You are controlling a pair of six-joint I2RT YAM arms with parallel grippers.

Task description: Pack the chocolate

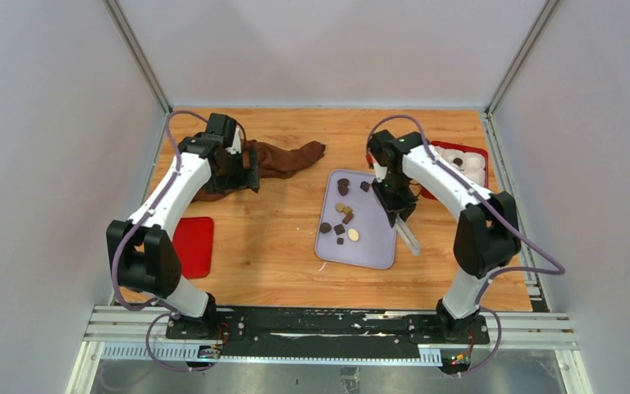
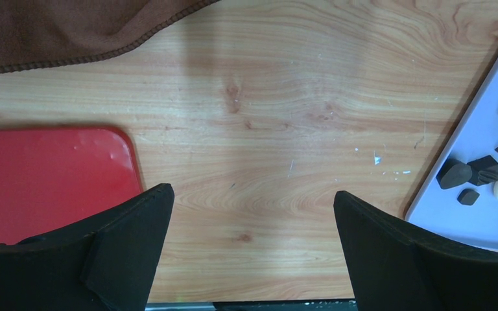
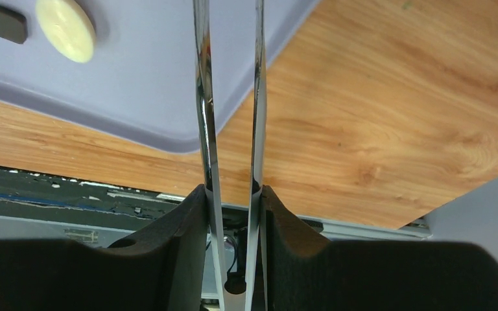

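Now: right end effector [image 3: 233,191] clamped on metal tongs [image 3: 202,97]; left end effector [image 2: 253,191] apart, empty. Risk: tongs twisting in grip, tips missing cream chocolate [image 3: 65,29] up-left.

Brown, tan, cream chocolate [image 1: 343,185]; lavender tray [image 1: 373,246]

- Left arm [image 1: 174,182]: white shells on the long links, black housings at the joints.
- Right arm [image 1: 441,176]: the same white-and-black build.
- Purple cable [image 1: 117,279] running outside each arm.
- Black base plate [image 1: 320,327] under both arms.
- Left gripper [image 2: 253,194]: matte black, wedge-shaped fingers [image 2: 130,246].
- Right gripper [image 3: 233,194]: black fingers [image 3: 168,259] with rounded tips.
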